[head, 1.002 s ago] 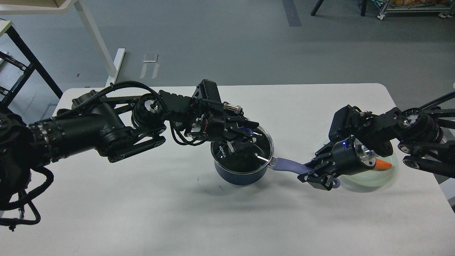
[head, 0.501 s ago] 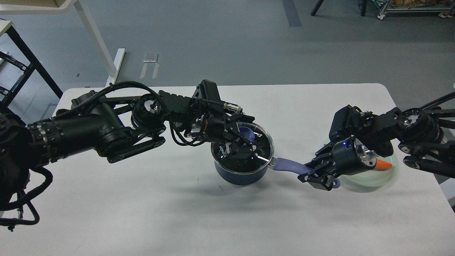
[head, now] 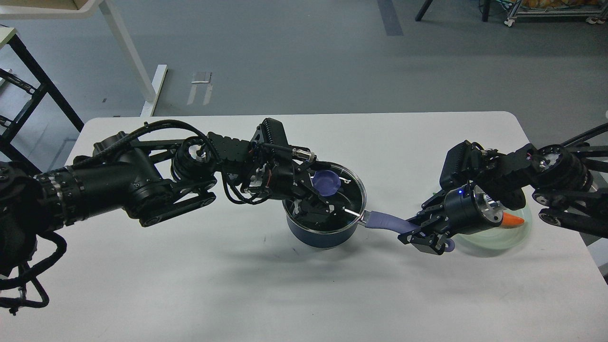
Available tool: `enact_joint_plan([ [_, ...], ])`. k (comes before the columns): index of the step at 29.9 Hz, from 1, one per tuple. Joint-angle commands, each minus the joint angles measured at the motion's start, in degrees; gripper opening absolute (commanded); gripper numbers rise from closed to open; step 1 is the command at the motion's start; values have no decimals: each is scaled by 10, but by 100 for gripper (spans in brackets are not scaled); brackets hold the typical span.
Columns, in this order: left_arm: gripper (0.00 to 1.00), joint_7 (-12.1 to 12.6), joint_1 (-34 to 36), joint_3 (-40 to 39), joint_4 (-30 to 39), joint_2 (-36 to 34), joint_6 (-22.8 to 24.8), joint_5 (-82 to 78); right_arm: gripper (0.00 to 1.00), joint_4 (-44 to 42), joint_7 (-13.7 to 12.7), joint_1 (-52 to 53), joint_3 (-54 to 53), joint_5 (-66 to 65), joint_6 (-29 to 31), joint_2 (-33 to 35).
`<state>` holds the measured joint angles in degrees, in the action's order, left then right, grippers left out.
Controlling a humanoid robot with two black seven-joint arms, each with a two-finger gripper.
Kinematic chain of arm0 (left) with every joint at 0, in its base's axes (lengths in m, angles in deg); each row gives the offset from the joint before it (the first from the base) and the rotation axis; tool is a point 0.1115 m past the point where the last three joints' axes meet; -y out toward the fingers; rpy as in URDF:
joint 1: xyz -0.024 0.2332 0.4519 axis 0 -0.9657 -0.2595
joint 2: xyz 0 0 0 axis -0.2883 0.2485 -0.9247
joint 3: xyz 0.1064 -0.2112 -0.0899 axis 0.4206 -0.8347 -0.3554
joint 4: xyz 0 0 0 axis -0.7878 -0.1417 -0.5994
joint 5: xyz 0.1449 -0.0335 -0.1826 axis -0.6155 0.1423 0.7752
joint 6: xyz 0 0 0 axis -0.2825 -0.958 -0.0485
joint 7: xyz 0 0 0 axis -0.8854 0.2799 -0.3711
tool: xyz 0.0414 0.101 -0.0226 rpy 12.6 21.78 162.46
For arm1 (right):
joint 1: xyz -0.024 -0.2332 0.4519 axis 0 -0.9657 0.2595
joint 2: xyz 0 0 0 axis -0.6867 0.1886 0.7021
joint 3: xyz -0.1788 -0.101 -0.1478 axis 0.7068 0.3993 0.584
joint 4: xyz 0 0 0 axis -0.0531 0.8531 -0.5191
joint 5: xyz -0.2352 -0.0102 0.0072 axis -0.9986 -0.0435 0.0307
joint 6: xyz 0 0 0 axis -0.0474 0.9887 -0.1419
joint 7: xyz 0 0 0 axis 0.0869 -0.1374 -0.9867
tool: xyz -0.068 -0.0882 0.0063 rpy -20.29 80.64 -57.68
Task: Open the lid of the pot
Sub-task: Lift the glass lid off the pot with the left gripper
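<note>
A dark blue pot [head: 319,236] with a glass lid [head: 351,192] stands mid-table. The lid lies on the pot, and its round purple knob [head: 326,181] shows in full. My left gripper [head: 317,187] comes in from the left, low over the lid's left half. Its fingers stand apart, one behind the knob and one in front, and they hold nothing. The pot's purple handle [head: 387,221] points right. My right gripper [head: 414,231] is shut on the end of that handle.
A pale green see-through plate [head: 498,240] with an orange carrot [head: 513,219] lies at the right, partly under my right arm. The white table [head: 237,294] has its rounded edge at the right. Table legs and frames stand on the floor behind.
My left gripper has drawn back to the left and lower over the lid, uncovering the purple knob it hid a second ago. The pot, lid and right arm have not moved.
</note>
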<state>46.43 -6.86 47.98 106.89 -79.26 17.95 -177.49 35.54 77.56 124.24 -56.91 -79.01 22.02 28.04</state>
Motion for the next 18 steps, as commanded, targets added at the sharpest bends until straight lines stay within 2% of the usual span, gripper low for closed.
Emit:
enact_joint_plan([
  [1, 72, 0, -2, 0, -4, 0, -5, 1, 31, 0, 0, 0, 0, 0, 0, 1],
  [4, 48, 0, -2, 1, -4, 0, -5, -2, 31, 0, 0, 0, 0, 1, 0, 1],
  [6, 39, 0, -3, 1, -5, 0, -5, -4, 31, 0, 0, 0, 0, 1, 0, 1],
  [10, 31, 0, -3, 3, -5, -1, -5, -5, 31, 0, 0, 0, 0, 1, 0, 0],
  [18, 31, 0, 12, 0, 3, -12, -5, 0, 31, 0, 0, 0, -1, 1, 0, 0],
])
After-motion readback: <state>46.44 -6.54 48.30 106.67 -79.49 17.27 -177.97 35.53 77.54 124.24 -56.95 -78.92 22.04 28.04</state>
